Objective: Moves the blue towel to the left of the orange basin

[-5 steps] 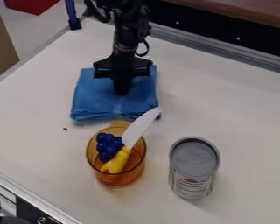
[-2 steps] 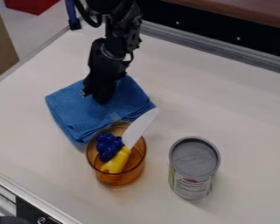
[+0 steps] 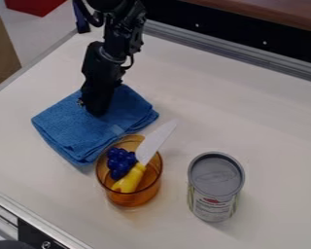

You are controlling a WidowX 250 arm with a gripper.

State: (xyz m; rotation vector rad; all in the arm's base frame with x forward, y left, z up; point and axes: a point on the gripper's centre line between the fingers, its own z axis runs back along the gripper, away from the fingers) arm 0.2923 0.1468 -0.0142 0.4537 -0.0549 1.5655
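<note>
Can [image 3: 214,187], grey-topped, upright on the table [image 3: 275,131], right of the basin. Basin [image 3: 140,198], orange, see-through; holds blue grapes [image 3: 120,163] and a knife [image 3: 155,142], yellow handle down, white blade past the rim. Towel [image 3: 70,127], blue, folded, lies behind-left of the basin. Gripper [image 3: 97,110], black, points down at the towel; whether clenched or released, cannot tell.

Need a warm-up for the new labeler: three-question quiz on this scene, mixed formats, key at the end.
1. Which of these sticks out over the rim of the orange basin?
A) spoon
B) whisk
C) toy knife

2. True or false: the can stands upright.

3. Fill in: the gripper is at the folded blue ____.

Key: 1 C; 2 true; 3 towel
</note>
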